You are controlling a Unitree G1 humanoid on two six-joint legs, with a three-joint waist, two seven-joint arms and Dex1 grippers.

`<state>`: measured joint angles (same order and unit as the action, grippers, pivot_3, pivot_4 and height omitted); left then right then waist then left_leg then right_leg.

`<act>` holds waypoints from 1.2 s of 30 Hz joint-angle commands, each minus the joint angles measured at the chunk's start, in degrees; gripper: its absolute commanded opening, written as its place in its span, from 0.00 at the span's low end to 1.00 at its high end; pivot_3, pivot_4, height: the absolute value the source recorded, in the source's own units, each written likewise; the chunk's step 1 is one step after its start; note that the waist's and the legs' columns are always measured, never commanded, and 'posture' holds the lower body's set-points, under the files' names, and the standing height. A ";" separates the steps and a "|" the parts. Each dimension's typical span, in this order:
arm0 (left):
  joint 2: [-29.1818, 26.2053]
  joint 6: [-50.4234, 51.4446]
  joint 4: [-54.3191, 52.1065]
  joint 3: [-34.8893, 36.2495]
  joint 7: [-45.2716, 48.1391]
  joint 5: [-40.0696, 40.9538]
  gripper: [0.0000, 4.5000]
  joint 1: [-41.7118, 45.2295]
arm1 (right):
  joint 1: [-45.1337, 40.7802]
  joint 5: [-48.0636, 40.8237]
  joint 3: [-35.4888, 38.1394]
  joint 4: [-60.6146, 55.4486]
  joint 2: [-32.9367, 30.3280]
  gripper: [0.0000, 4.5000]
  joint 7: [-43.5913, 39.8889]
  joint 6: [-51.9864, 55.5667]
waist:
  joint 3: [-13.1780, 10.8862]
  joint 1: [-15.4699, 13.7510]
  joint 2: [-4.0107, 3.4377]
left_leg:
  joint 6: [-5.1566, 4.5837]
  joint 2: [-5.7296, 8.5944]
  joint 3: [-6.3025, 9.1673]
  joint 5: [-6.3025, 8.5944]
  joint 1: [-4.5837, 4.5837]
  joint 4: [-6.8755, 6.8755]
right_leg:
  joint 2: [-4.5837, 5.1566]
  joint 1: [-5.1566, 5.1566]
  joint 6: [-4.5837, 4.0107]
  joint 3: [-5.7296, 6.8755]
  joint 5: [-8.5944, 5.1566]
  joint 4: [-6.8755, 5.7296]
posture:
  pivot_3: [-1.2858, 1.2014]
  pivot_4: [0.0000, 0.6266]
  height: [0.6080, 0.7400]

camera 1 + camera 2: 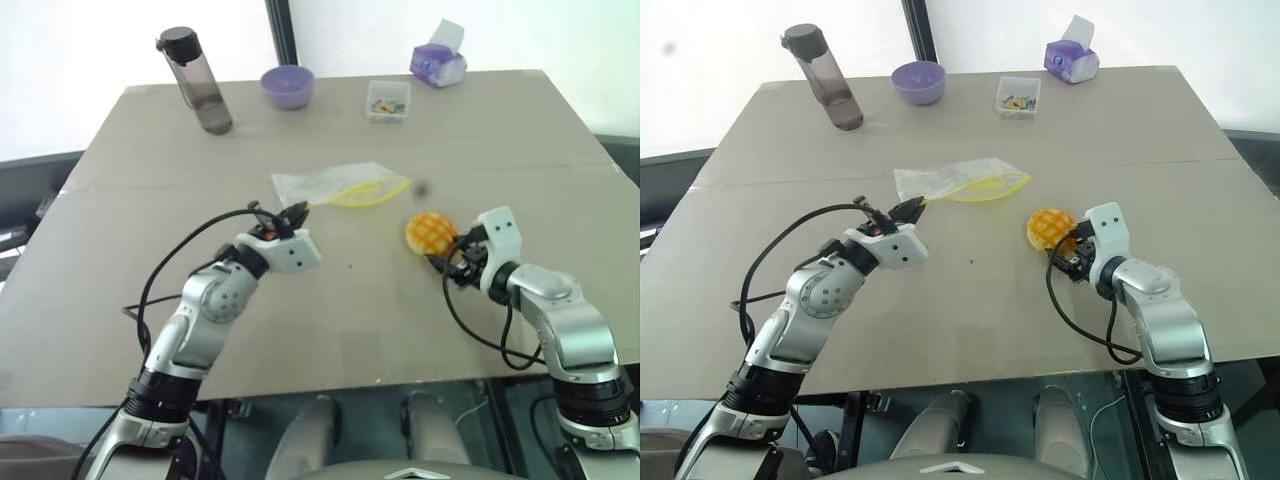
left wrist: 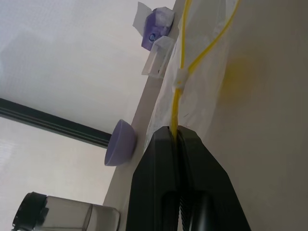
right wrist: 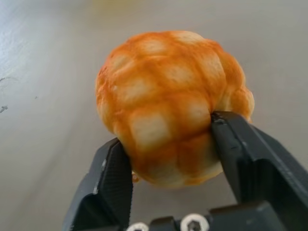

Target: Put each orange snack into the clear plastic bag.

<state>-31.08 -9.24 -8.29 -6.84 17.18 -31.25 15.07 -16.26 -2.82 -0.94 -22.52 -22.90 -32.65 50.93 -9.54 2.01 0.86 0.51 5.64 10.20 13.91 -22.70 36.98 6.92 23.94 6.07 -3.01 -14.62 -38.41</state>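
1. The round, domed orange-yellow bun with a criss-cross grid on top sits between the two black fingers of the right gripper. Both pads press against its sides, part-way closed, and the bun rests on the grey-brown worktop.
2. The left gripper has its black fingers pinched together on the yellow strip of the flat, crinkly clear plastic bag. The bag stretches away from those fingertips across the worktop, its yellow-edged mouth running from them along its near side.
3. The bun lies just to the right of the bag's mouth, near it but not touching. Bare worktop lies between the bun in the right fingers and the bag's mouth.
4. No readable writing or brand mark shows on the bag, the bun or the other items.
5. Well beyond both sets of fingers, along the worktop's far edge, stand a smoky translucent water bottle with a black cap, a lilac bowl, a small clear box of colourful bits and a purple tissue pack with a white tissue sticking up.
6. A small dark speck lies on the worktop on the near side of the bag.
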 commanded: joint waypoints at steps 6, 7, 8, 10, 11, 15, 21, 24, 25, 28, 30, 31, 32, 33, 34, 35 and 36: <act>-0.36 -1.45 -1.39 0.15 -0.46 0.50 0.00 1.08 | -1.82 -0.67 -3.22 -1.00 -3.68 0.01 -1.33 -7.94 | 0.00 0.10 0.00 | 0.00 0.00 -0.01 0.00 0.00 0.00 | 0.00 0.00 0.00 0.00 0.00 0.00 | 0.52 0.24 1.00; -0.44 -1.61 -1.31 0.06 -0.42 0.43 0.00 1.21 | -2.33 -1.17 -3.27 -1.48 -4.36 0.01 -2.06 -8.53 | 0.00 0.11 0.00 | 0.00 0.00 -0.01 0.00 0.00 0.00 | 0.00 0.00 0.00 0.00 0.00 0.00 | 0.52 0.24 1.00; -0.49 -1.82 -1.14 -0.08 -0.46 0.30 0.00 1.35 | -2.85 -1.79 -3.16 -1.87 -4.90 0.01 -2.69 -8.74 | 0.00 0.13 0.00 | 0.00 0.00 -0.01 0.00 0.00 0.00 | 0.00 0.00 0.00 0.00 0.00 0.00 | 0.52 0.24 1.00; -0.43 -2.09 -0.86 -0.36 -0.50 0.16 0.00 1.73 | -4.50 -3.88 -2.67 -3.15 -5.98 0.01 -4.59 -8.40 | 0.00 0.15 0.00 | 0.00 0.00 -0.01 0.00 0.00 0.00 | 0.00 0.00 0.00 0.00 0.00 0.00 | 0.52 0.24 1.00; -0.37 -2.21 -0.78 -0.49 -0.50 0.09 0.00 1.85 | -5.17 -4.86 -2.48 -3.66 -6.41 0.01 -5.34 -8.21 | 0.00 0.15 0.00 | 0.00 0.00 -0.01 0.00 0.00 0.00 | 0.00 0.00 0.00 0.00 0.00 0.00 | 0.52 0.24 1.00; -0.36 -2.74 -0.49 -1.06 -0.43 -0.44 0.00 2.11 | -7.81 -9.29 -1.67 -5.54 -6.77 0.01 -7.06 -6.36 | 0.00 0.11 0.00 | -0.01 -0.01 0.01 0.00 -0.01 0.00 | -0.01 0.00 0.00 0.02 0.00 0.01 | 0.52 0.24 1.00; -0.89 -3.49 0.01 -1.42 -0.70 -1.09 0.00 2.25 | -8.74 -13.21 -2.29 -7.21 -7.81 0.01 -7.79 -4.43 | 0.00 -0.05 0.00 | -0.01 0.00 0.02 0.01 -0.04 0.01 | 0.01 -0.01 0.01 0.03 0.00 0.05 | 0.52 0.24 1.00; -1.06 -3.91 0.08 -1.51 -0.83 -1.29 0.00 2.23 | -9.29 -13.90 -2.23 -6.99 -8.10 0.01 -7.20 -4.13 | 0.00 0.00 0.00 | -0.01 0.00 0.02 0.01 -0.04 0.00 | 0.00 -0.01 0.00 0.03 0.00 0.05 | 0.52 0.24 1.00; -1.13 -4.07 0.07 -1.60 -0.85 -1.40 0.00 2.19 | -9.51 -14.27 -2.04 -6.93 -8.08 0.01 -6.97 -3.95 | 0.00 0.00 0.00 | -0.01 -0.01 0.02 0.01 -0.04 0.00 | 0.00 -0.01 0.01 0.03 0.00 0.05 | 0.52 0.24 1.00; -1.15 -4.13 0.06 -1.58 -1.00 -1.37 0.00 2.03 | -9.74 -14.88 -2.03 -6.94 -8.61 0.01 -6.66 -3.48 | -0.01 -0.02 0.00 | -0.01 0.00 0.02 0.01 -0.04 0.00 | 0.00 -0.01 0.01 0.03 0.00 0.05 | 0.52 0.24 1.00; -0.98 -4.38 0.03 -1.68 -1.06 -1.25 0.00 2.10 | -9.70 -14.76 -2.36 -6.52 -9.07 0.01 -6.48 -3.70 | 0.00 -0.06 0.00 | -0.01 0.00 0.02 0.01 -0.04 0.00 | 0.01 -0.01 0.01 0.03 0.00 0.05 | 0.52 0.24 1.00; -0.96 -4.77 0.03 -1.94 -1.02 -1.30 0.00 2.21 | -9.85 -14.64 -2.58 -6.05 -9.07 0.01 -6.21 -3.83 | 0.00 -0.07 0.00 | -0.01 0.00 0.02 0.01 -0.04 0.00 | 0.01 -0.01 0.01 0.03 0.00 0.05 | 0.52 0.24 1.00; -0.87 -5.09 -0.04 -2.24 -0.97 -1.35 0.00 2.29 | -9.95 -14.59 -2.75 -5.68 -9.08 0.01 -6.03 -3.98 | 0.00 -0.05 0.00 | -0.01 0.00 0.02 0.01 -0.04 0.00 | 0.01 -0.01 0.01 0.03 0.00 0.05 | 0.52 0.24 1.00; -0.66 -5.36 -0.21 -2.51 -0.94 -1.28 0.00 2.34 | -10.05 -14.54 -3.00 -5.32 -9.02 0.01 -5.91 -4.06 | 0.00 -0.05 0.00 | -0.01 0.00 0.02 0.01 -0.04 0.00 | 0.01 -0.01 0.01 0.03 0.00 0.05 | 0.52 0.24 1.00; -0.41 -5.38 -0.42 -2.72 -0.93 -1.26 0.00 2.38 | -10.12 -14.44 -3.29 -4.85 -8.89 0.01 -5.76 -4.09 | 0.00 -0.04 0.00 | -0.01 0.00 0.02 0.01 -0.04 0.00 | 0.01 -0.01 0.01 0.03 0.00 0.05 | 0.52 0.24 1.00; -0.24 -5.34 -0.56 -2.83 -0.95 -1.23 0.00 2.39 | -10.16 -14.40 -3.49 -4.55 -8.82 0.01 -5.66 -4.11 | 0.00 -0.04 0.00 | -0.01 0.00 0.02 0.01 -0.04 0.00 | 0.01 -0.01 0.01 0.03 0.00 0.05 | 0.52 0.24 1.00; -0.08 -5.33 -0.65 -2.96 -0.95 -1.25 0.00 2.41 | -10.10 -14.36 -3.73 -4.13 -8.76 0.01 -5.63 -4.21 | -0.01 -0.05 0.00 | -0.01 0.00 0.01 0.01 -0.04 0.00 | 0.01 -0.01 0.01 0.03 0.00 0.05 | 0.52 0.24 1.00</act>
<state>-31.23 -13.61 -7.56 -9.67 17.08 -32.54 16.73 -25.27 -17.01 -4.66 -25.90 -31.63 -38.66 47.36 -9.54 1.96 0.86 0.50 5.64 10.22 13.91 -22.74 36.98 6.93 23.93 6.07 -2.98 -14.62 -38.36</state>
